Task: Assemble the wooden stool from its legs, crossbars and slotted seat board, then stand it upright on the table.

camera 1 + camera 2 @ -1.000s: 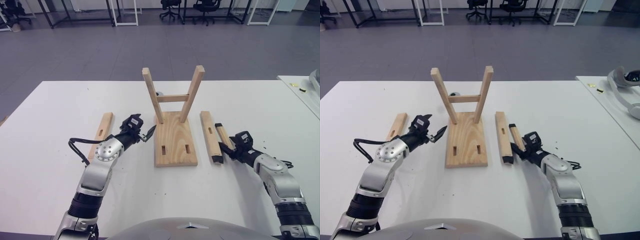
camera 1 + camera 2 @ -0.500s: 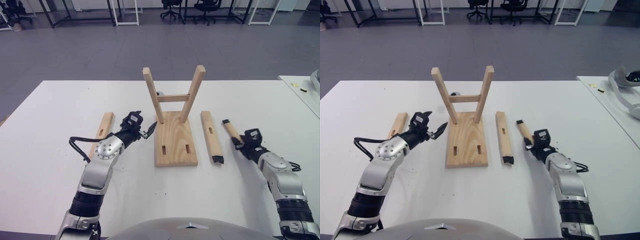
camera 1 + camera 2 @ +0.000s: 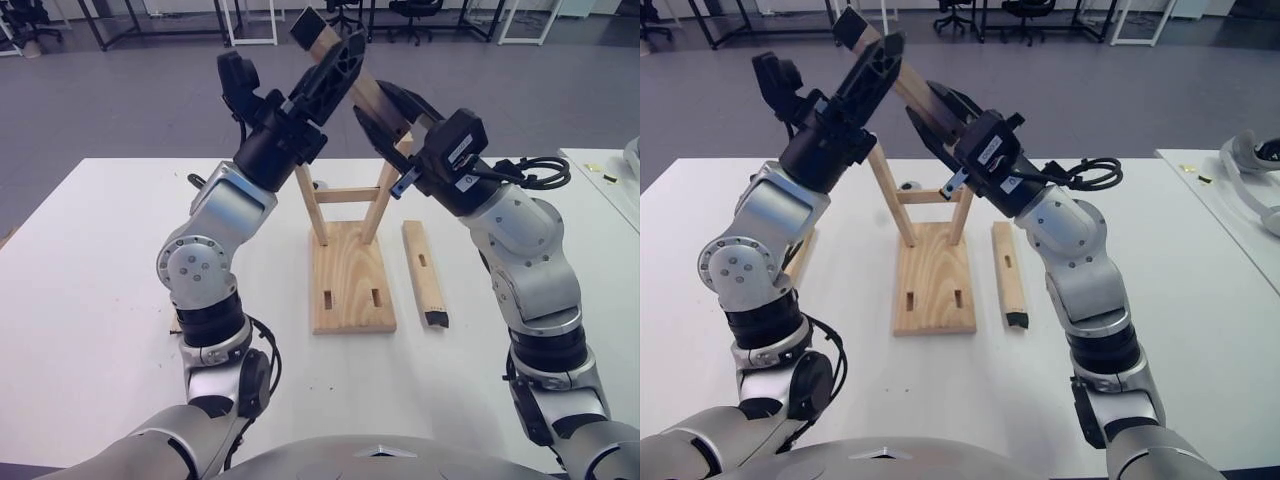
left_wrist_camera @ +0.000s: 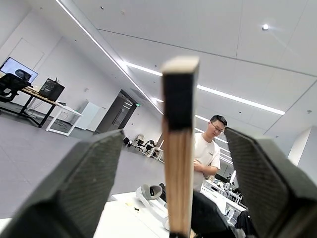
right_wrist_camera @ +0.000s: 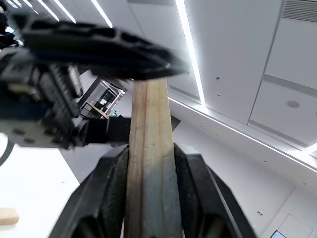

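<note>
Crossbar [image 5: 148,114], a pale square-edged wooden stick, sits clamped in right tool [image 5: 151,158].

Both arms have silver-grey metal shells linked by black rotary segments. The left arm [image 3: 228,205] carries a round joint cover [image 3: 192,268] with a ring of small screw holes. The left hand [image 3: 335,57] and right hand [image 3: 372,97] have black moulded fingers. Behind the right hand, a black cable [image 3: 535,172] loops along the right arm [image 3: 530,250], and the wrist housing bears a white marking [image 3: 460,150].
</note>
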